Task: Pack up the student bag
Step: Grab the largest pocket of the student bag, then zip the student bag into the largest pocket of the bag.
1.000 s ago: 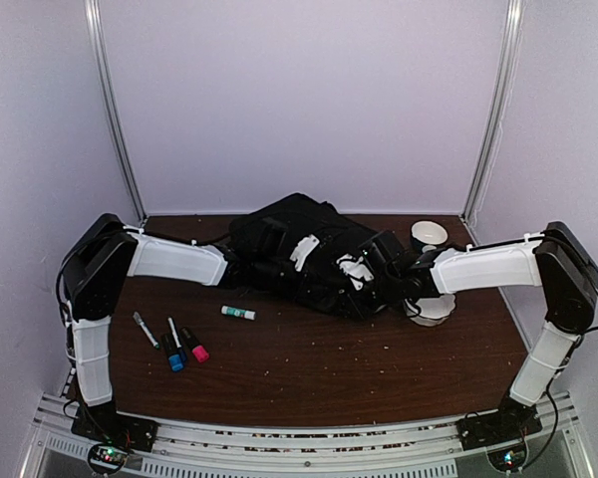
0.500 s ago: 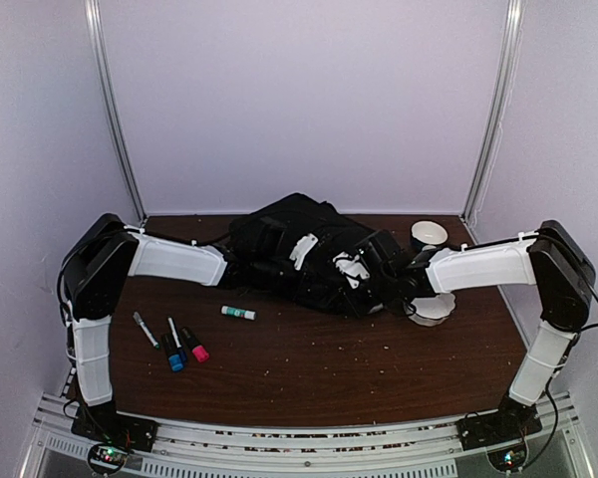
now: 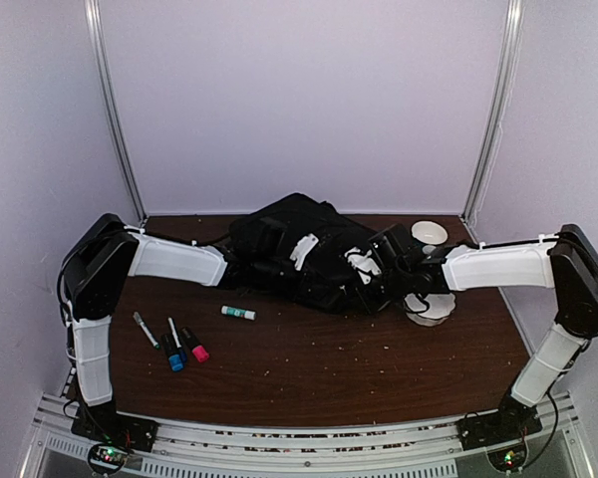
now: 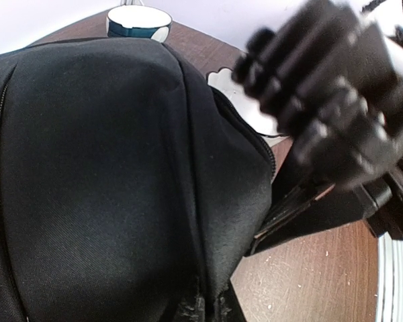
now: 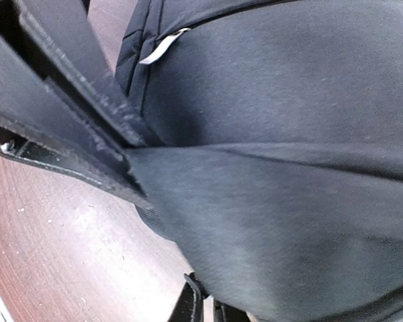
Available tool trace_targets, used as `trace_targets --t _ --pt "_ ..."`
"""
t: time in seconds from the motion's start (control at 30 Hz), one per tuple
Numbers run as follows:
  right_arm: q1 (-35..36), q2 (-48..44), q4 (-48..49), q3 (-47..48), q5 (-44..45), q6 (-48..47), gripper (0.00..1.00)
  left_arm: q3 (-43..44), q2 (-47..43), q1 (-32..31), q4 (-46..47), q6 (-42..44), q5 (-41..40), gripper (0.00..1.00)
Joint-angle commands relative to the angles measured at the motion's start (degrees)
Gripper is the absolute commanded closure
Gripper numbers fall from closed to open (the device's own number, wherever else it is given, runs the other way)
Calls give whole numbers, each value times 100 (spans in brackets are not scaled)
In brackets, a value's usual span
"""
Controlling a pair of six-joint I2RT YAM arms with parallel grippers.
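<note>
1. Pale walls [image 3: 309,100] close in a brown table [image 3: 329,378]; both arms reach toward its back half.
2. Right claw [image 5: 136,168]: pressed together on a fold of the bag [image 3: 289,244]. On its wrist view I see the cloth drawn into a ridge running out from the tips.
3. Left claw [image 3: 234,267]: pressed together at the bag, close to the right claw. I cannot tell whether it has any cloth.
4. I see the bag slumped on its side, with no opening showing.
5. Further out, a cup [image 3: 429,234] stands just behind the right wrist and a white disc [image 3: 431,309] lies just beside it. A glue stick [image 3: 237,313] lies near the bag's front, and the markers [image 3: 174,344] are well apart at front left.
6. What worries me:
   - The pinch looks thin, so the fabric could slide out if I pull hard.
   - Pulling right could swing the wrist into the cup or the disc.
   - If the left claw holds nothing, the whole bag may drag rather than open.
</note>
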Motion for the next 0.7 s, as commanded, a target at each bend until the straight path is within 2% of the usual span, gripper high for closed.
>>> trace_targets --t 0.0,0.53,0.57,0.67 --pt "-233 -128 -120 2 -31 -43 99 72 -11 41 303 145 63 100" --pt "-853 -362 -1057 -92 -525 -631 100 95 -277 42 -765 945 -629 99" --pt "-861 -388 -1138 -97 -589 -734 100 63 -312 42 -775 959 -700 93" --pt "-861 -486 -1199 -178 -730 -896 100 -171 -457 34 -559 990 -770 64"
